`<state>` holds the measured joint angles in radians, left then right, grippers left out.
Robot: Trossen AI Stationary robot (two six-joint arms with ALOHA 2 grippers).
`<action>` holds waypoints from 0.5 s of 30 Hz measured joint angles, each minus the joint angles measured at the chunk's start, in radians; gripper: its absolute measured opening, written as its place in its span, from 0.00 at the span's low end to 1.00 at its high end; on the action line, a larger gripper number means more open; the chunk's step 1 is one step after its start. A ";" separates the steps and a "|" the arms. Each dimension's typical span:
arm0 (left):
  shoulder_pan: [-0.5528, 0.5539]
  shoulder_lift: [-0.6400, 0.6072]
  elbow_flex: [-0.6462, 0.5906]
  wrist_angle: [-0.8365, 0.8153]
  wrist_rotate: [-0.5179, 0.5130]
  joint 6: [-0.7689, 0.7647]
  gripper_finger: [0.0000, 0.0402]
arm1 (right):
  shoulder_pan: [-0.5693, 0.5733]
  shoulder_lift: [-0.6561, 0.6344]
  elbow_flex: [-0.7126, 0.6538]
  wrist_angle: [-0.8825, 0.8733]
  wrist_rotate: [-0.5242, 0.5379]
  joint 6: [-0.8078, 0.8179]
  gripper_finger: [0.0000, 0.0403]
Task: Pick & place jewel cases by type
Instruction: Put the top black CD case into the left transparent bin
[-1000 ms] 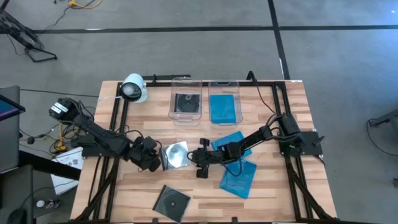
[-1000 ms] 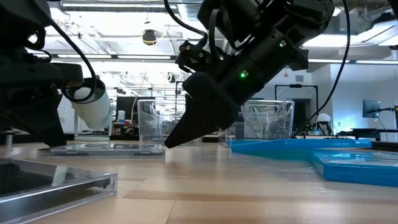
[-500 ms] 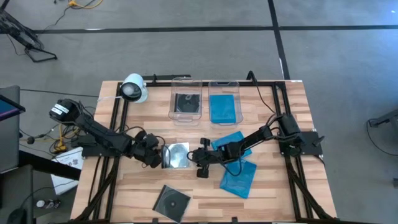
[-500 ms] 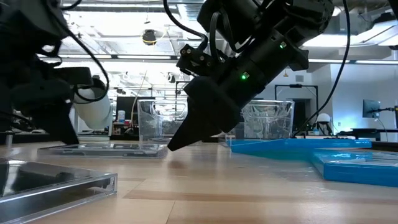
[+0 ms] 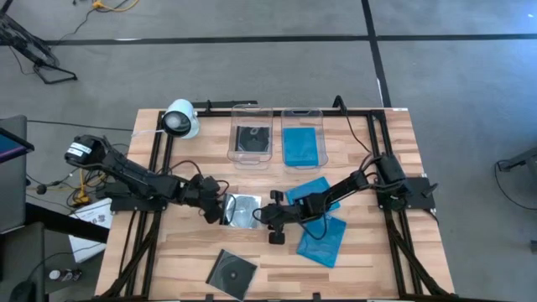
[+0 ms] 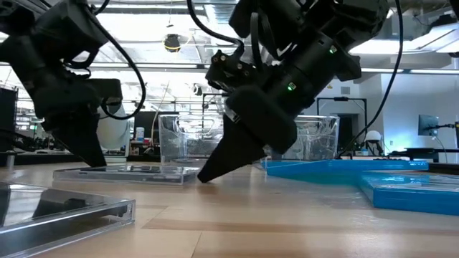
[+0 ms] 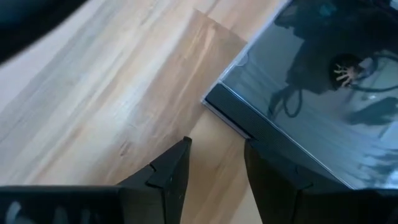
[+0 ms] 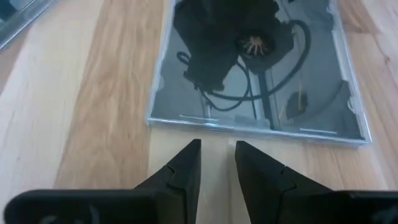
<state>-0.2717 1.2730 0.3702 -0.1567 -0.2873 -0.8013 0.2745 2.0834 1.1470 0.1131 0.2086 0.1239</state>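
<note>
A clear jewel case with a silver disc lies flat on the wooden table between my two grippers. My left gripper slants down at its left edge, fingers a little apart with only table between them. My right gripper slants down at the opposite edge, its fingers narrowly apart. A second clear and black case lies near the front edge. Two blue cases lie flat under and beside the right arm. My left gripper has one fingertip at the case's black spine edge, near a corner, slanting down from the table's left. The other finger stands on bare table. The case lies flat; whether the tip presses the edge I cannot tell. My right gripper's tips come down to the table just short of the case's clear edge, slanting from the table's right. Nothing lies between the fingers. In the low view the tip meets the case's end; whether it touches I cannot tell.
Two clear tubs stand at the far side: one holds a clear and black case, the other a blue one. A white cylinder lies at the far left. Black rails run along the table's sides.
My left gripper has swung toward the table's right, rolling as it went, up to the clear case's left edge. The case has slid a little toward my right gripper and turned squarer to the table. My right gripper has tipped its fingertips down to the table beside the case.
</note>
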 joint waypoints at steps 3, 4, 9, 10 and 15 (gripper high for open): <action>-0.001 -0.020 0.000 -0.009 0.052 -0.001 0.37 | 0.000 -0.002 0.004 -0.040 0.002 0.001 0.24; -0.001 -0.032 0.000 -0.010 0.076 -0.001 0.37 | -0.001 -0.003 0.005 -0.046 0.003 0.001 0.24; -0.003 -0.099 0.000 -0.012 0.182 -0.012 0.37 | -0.001 -0.003 0.002 -0.038 0.025 0.001 0.24; -0.003 -0.115 0.000 -0.013 0.199 -0.013 0.37 | -0.002 -0.003 0.002 -0.036 0.024 0.000 0.24; -0.003 -0.179 0.000 -0.010 0.201 -0.056 0.37 | -0.001 -0.002 0.000 -0.025 0.024 0.000 0.24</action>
<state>-0.2742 1.0937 0.3698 -0.1666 -0.0861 -0.8577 0.2733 2.0811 1.1473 0.0879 0.2329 0.1238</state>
